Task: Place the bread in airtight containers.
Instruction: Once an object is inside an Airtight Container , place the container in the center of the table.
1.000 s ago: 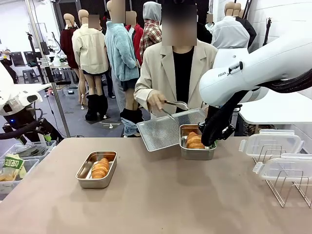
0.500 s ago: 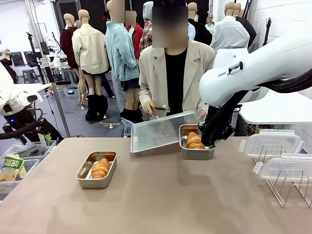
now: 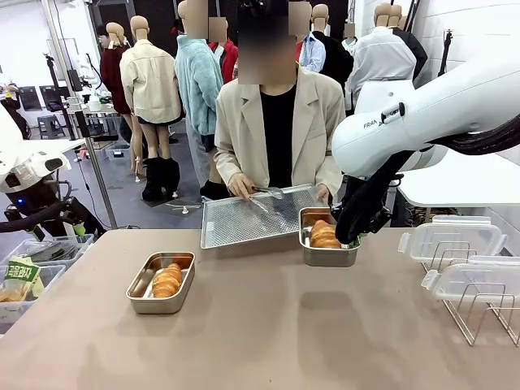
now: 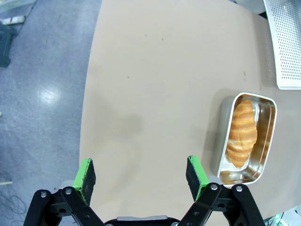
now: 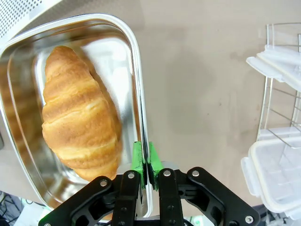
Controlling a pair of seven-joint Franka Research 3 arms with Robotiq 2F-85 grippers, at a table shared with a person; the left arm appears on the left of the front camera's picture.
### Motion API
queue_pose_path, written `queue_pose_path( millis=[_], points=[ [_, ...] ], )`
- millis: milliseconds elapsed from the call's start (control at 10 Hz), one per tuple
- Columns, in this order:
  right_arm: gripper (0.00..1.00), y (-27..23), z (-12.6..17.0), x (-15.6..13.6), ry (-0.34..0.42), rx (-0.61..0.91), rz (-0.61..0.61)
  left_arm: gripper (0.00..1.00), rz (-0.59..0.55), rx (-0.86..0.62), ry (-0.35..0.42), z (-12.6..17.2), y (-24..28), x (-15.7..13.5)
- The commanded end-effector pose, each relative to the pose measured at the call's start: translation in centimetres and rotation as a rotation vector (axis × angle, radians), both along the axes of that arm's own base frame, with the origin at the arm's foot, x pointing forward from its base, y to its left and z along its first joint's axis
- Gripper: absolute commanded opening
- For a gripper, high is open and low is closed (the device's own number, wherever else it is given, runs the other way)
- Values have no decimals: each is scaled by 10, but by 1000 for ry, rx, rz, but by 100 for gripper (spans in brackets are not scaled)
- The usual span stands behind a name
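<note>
– Now, fingers first. How does the right gripper (image 5: 145, 162) stand?
– Its pads are pressed together on the thin rim of the steel container (image 5: 137, 70), at one long wall. A roll (image 5: 77, 117) lies inside, just beside the pinch and untouched by it.
– And the left gripper (image 4: 141, 173)?
– Its jaws are wide apart and hold nothing, above bare table (image 4: 155, 70). The other container (image 4: 272, 141) sits off to one side, with the second roll (image 4: 242, 132) lying lengthwise in it.
– Handling?
– By my judgement the rolls are light, soft and flaky. A hard pinch would crush them, so any hold belongs across the thick middle, gently. The steel is stiff but slick, and a rim grip may twist under load. Both rolls appear housed. The lids (image 3: 451, 238) rest on the wire rack (image 3: 479, 313), well apart from either container. They look thin and springy; I would take one by an edge.
</note>
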State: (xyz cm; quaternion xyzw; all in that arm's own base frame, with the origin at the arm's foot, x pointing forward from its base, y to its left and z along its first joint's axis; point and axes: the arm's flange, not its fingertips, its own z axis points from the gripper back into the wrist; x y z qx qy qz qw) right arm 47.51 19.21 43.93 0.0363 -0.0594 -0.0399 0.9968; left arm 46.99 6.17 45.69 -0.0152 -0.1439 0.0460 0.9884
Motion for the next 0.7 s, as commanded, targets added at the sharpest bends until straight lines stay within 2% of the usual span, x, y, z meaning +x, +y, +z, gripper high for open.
queue_pose_path(
  millis=[0, 500, 600],
  points=[
    [0, 0, 1, -3, -15, -8, -8, 100, -3, 10, 0, 2, 3, -2],
    [0, 0, 0, 0, 0, 0, 0, 100, -3, 10, 0, 2, 3, -2],
    [0, 2, -11, 5, -16, -26, -5, 100, -3, 10, 0, 2, 3, -2]
  ],
)
